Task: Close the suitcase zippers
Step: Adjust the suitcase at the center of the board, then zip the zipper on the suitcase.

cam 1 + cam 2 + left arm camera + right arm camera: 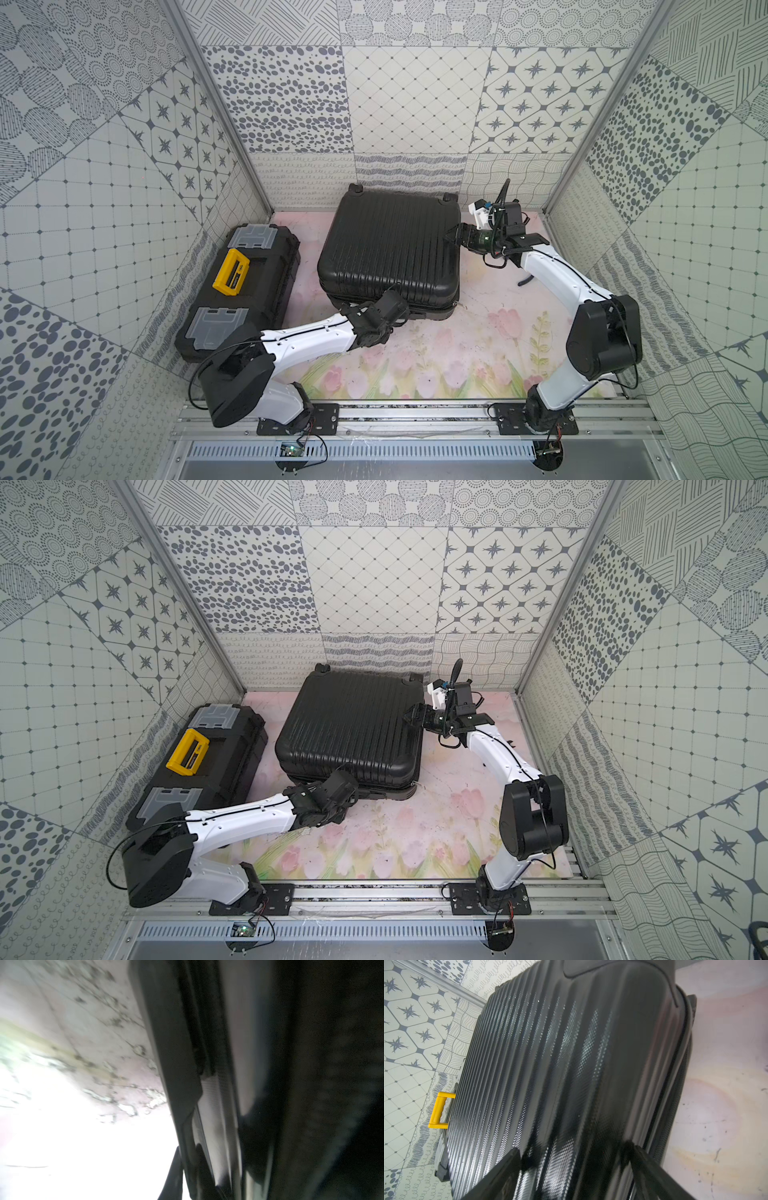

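My left gripper (391, 309) is pinched tight at the suitcase's (390, 245) near seam, right gripper (455, 235) wide over its right edge; tugging the zippers (684, 1059) could drag it sideways.

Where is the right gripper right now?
In both top views, the right gripper is at the suitcase's right-hand edge, open over its ribbed top, on the side away from the toolbox.

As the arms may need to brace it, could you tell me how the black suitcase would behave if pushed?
The suitcase lies flat, its wheels sticking out at the far end, so it would probably slide, not roll. Its ribbed shell looks stiff yet glossy; the right gripper might slip. Lying low and wide, it seems unlikely to tip.
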Controlling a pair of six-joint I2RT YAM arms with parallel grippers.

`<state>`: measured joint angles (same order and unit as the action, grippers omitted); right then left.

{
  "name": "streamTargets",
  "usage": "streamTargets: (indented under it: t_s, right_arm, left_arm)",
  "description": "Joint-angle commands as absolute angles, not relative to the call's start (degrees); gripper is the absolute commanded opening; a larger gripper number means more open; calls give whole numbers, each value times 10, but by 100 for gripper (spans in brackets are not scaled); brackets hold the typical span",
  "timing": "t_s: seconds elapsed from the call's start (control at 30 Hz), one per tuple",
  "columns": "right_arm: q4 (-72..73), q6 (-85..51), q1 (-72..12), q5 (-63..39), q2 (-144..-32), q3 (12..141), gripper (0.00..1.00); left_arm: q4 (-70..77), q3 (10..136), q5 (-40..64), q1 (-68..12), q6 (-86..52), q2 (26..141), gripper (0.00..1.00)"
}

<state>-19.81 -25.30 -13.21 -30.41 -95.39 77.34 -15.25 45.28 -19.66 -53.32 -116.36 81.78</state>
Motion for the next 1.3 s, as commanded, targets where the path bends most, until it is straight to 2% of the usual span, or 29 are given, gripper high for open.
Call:
streamTargets:
  t_s: [0.0, 0.27, 0.4, 0.53, 0.67, 0.97, 1.17, 1.27]
  right_arm:
    - [-198, -210, -138, -305, -971, 788, 84]
    - [-213, -187, -116, -291, -911, 741, 88]
    - [-205, -160, -111, -295, -850, 679, 90]
    - [-222, -129, -103, -299, -782, 615, 90]
    - [-238, -106, -95, -303, -713, 554, 90]
    - [-253, -43, -66, -334, -622, 457, 89]
    - [-214, -15, -58, -371, -642, 444, 83]
    - [-170, -9, -58, -396, -672, 441, 78]
  left_arm:
    - [30, 494, -200, -550, -1197, 860, 0]
    - [-23, 514, -213, -549, -1207, 865, 4]
    - [-26, 512, -209, -546, -1208, 864, 12]
    - [-14, 503, -199, -540, -1204, 864, 24]
    - [5, 495, -198, -534, -1197, 869, 29]
    - [69, 474, -168, -514, -1191, 908, 26]
    - [86, 439, -162, -495, -1184, 903, 12]
    - [85, 436, -150, -484, -1167, 900, 9]
